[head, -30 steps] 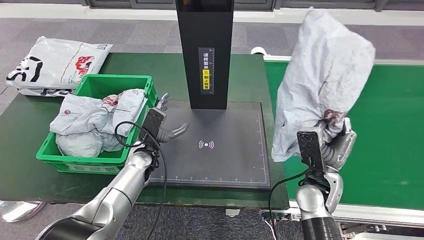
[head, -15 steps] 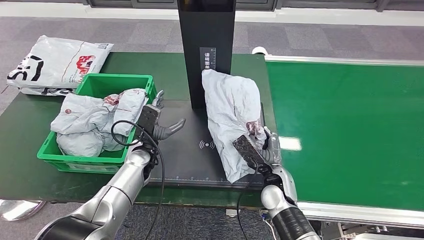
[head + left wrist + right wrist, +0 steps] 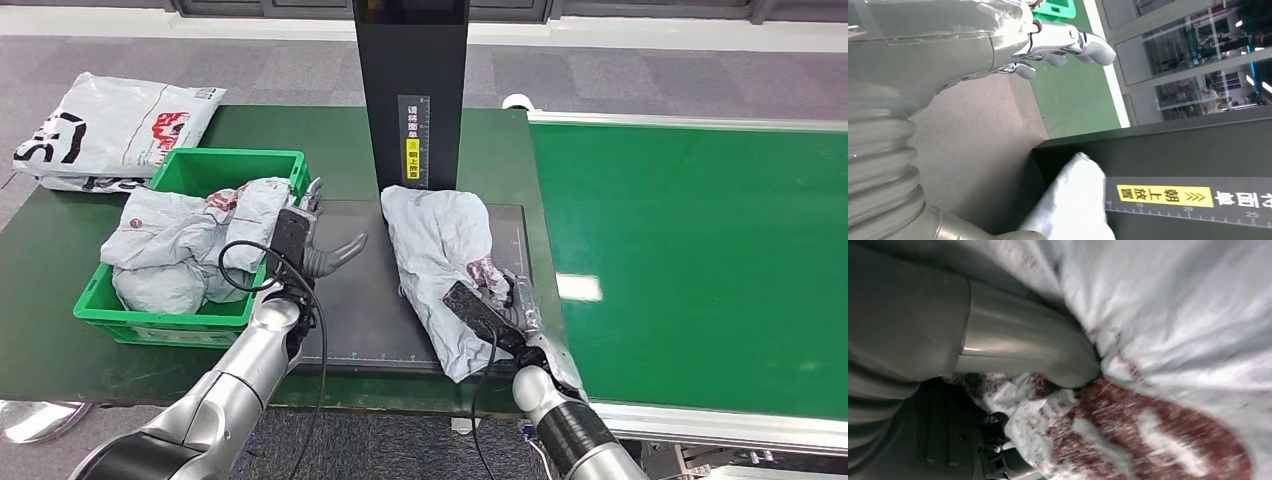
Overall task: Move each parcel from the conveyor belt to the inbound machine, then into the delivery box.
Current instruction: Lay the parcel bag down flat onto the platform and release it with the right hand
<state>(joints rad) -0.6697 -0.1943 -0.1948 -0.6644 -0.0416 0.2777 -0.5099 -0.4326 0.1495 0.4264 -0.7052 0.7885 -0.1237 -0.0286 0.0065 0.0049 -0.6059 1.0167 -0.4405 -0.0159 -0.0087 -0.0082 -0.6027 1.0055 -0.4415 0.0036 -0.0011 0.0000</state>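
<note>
The parcel lies on the inbound machine plate, its far end against the black column, held at its right edge by the right hand. The left hand, fingers spread, holds nothing. Letting go carelessly could drag the parcel off the near edge.

A grey carpeted floor with a faint woven pattern stretches behind the work area, crossed at the far end by a pale band that runs along the foot of a dark-framed wall. A dark green table top stands on this floor, its near edge above more of the same grey carpet. In the left wrist view, tall glazed partitions with grey frames show a bright interior beyond, lit by small white ceiling lights. A soft bright patch of reflected light lies to the right.
</note>
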